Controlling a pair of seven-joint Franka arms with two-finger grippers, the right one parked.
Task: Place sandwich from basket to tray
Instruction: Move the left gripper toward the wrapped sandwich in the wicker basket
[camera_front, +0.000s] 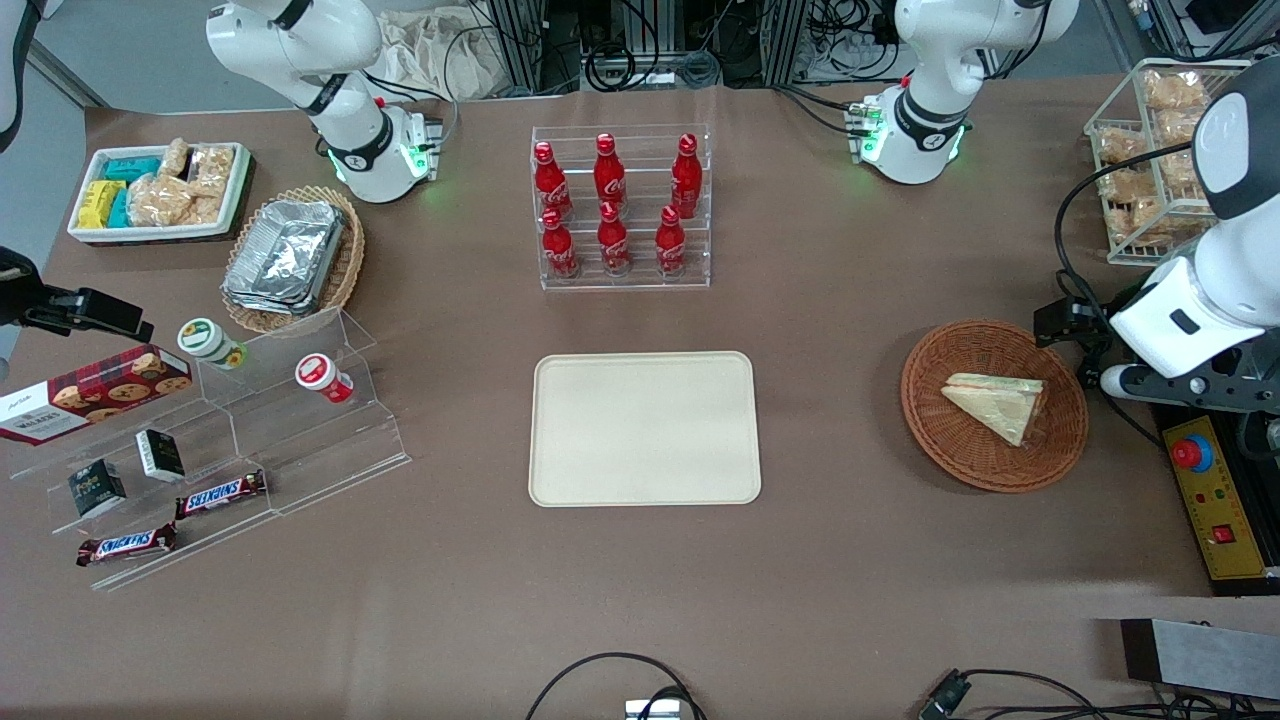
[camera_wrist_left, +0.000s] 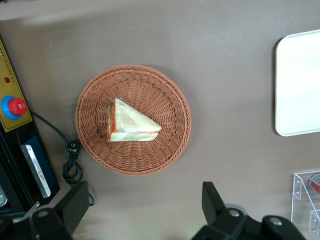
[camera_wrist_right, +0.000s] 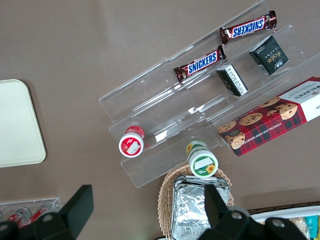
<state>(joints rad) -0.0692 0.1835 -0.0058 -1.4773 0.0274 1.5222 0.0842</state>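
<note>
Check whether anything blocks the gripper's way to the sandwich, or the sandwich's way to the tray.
Nothing visible does. The open gripper hangs above the table beside the basket, with the sandwich lying uncovered in it. Between the basket and the tray there is only bare table.

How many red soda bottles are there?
6 red soda bottles: three on the clear rack's upper step, three below. Open end effector hovers above the basket.
</note>
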